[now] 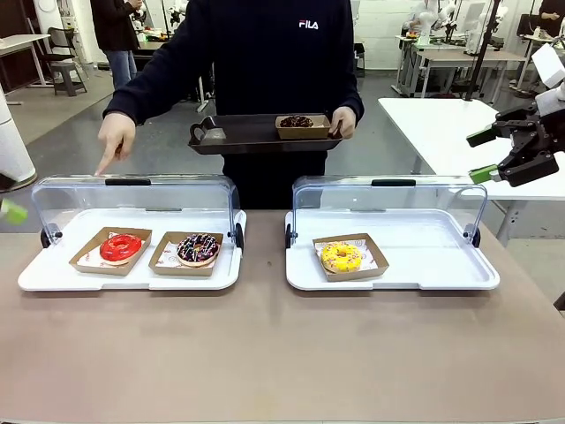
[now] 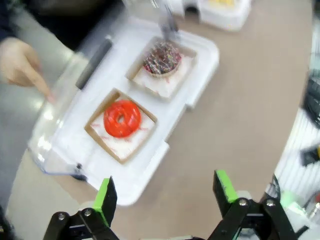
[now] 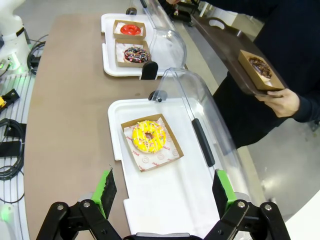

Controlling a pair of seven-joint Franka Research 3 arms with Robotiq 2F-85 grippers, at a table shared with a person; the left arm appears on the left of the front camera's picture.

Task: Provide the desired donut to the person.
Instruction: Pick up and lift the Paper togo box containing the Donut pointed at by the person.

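Note:
The person [image 1: 256,53] in a black sweatshirt stands across the table and points a finger [image 1: 110,159] down at the left case's lid, above the red donut [image 1: 120,247]. That pointing hand [image 2: 22,65] also shows in the left wrist view, beside the red donut [image 2: 121,118]. A chocolate sprinkled donut [image 1: 198,249] sits next to the red one. In the right case lies a yellow donut [image 1: 341,256]. My left gripper [image 2: 165,185] hangs open above the table near the left case. My right gripper [image 1: 483,155] is open and raised at the far right, beyond the right case, and looks down on the yellow donut [image 3: 148,136].
The person's other hand holds a dark tray [image 1: 238,137] with a chocolate donut [image 1: 297,122] in a cardboard dish. Both white cases [image 1: 53,274] [image 1: 441,256] have clear lids swung up at the back. A white table [image 1: 441,124] stands behind on the right. Cables [image 3: 10,145] lie beside the table.

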